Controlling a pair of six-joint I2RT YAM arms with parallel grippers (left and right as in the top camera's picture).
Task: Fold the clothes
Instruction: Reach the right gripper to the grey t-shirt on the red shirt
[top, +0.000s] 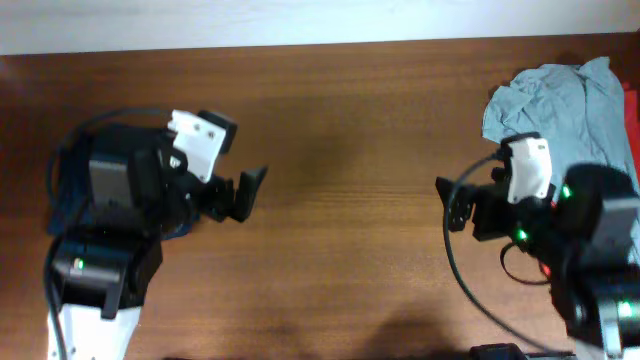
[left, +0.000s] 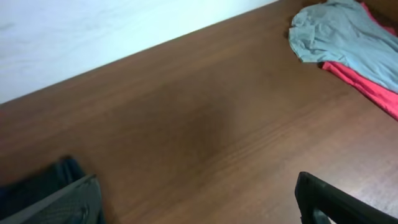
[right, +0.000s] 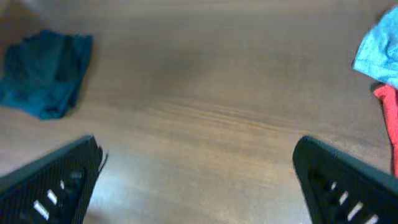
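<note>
The crumpled pale grey-blue cotton T-shirt (top: 560, 100) is lying bunched at the far right of the brown wooden surface (top: 350, 150), with a red cotton garment (left: 367, 84) peeking out from under it. A rumpled dark navy cotton garment (right: 46, 74) is sitting well apart at the left, partly beneath the left arm. The right pincer (top: 450, 203) is hovering near the grey-blue shirt, jaws spread wide and gripping nothing. The left pincer (top: 235, 195) is likewise gaping wide and empty, facing the bare middle. By the look of it, folding is not yet beginning, and fetching a shirt is the step in hand. The next move is calling for the right pincer to take the grey-blue shirt's edge and drag it to the middle for spreading flat.
</note>
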